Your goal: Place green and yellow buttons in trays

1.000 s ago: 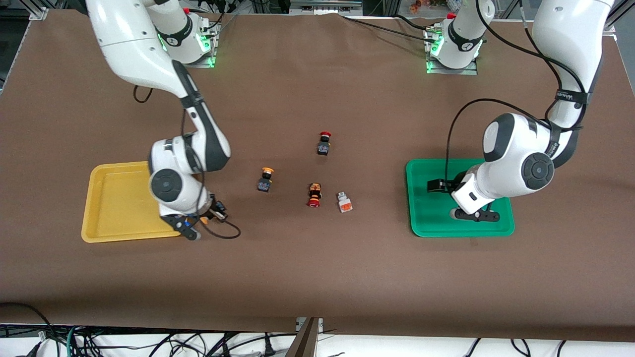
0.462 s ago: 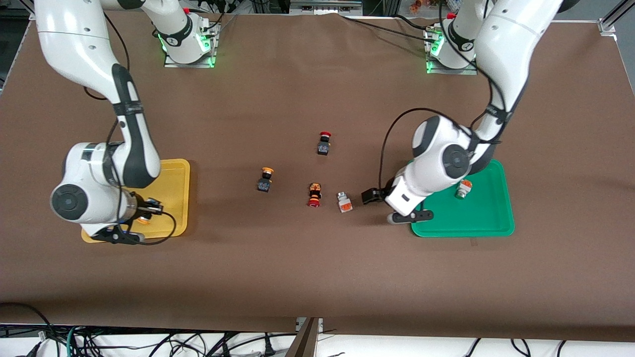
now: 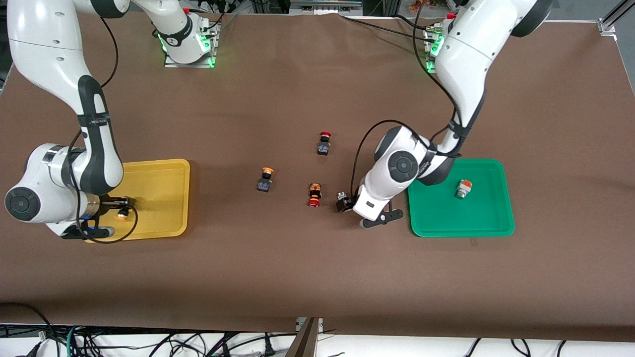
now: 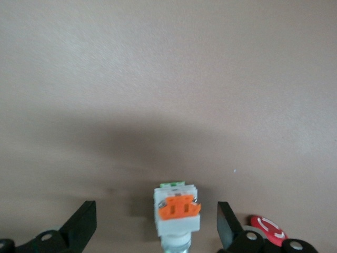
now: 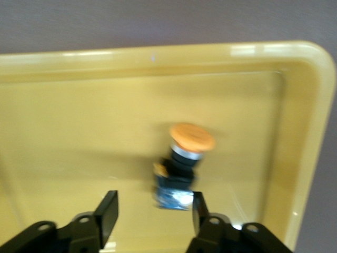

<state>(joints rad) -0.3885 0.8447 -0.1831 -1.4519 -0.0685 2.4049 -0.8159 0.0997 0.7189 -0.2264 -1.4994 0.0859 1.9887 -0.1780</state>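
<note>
The yellow tray (image 3: 163, 198) lies at the right arm's end of the table. My right gripper (image 3: 111, 216) is open low over it, and a yellow-capped button (image 3: 122, 214) lies in the tray between its fingers; in the right wrist view the button (image 5: 181, 163) lies just ahead of the gripper (image 5: 153, 211). My left gripper (image 3: 349, 205) is open, low over a white-grey green-tipped button (image 3: 341, 196) on the table; in the left wrist view the button (image 4: 178, 213) lies between the fingers of the gripper (image 4: 156, 224). The green tray (image 3: 461, 225) holds another green-tipped button (image 3: 464, 188). A second yellow-capped button (image 3: 266, 179) lies mid-table.
Two red-capped switches lie mid-table: one (image 3: 313, 194) beside the white-grey button, whose cap shows in the left wrist view (image 4: 266, 227), and one (image 3: 323, 143) farther from the front camera. The arm bases stand along the table's edge farthest from the front camera.
My right gripper carried the yellow-capped button over the yellow tray and opened. My left gripper left a green-tipped button in the green tray and moved over the white-grey button on the table.
</note>
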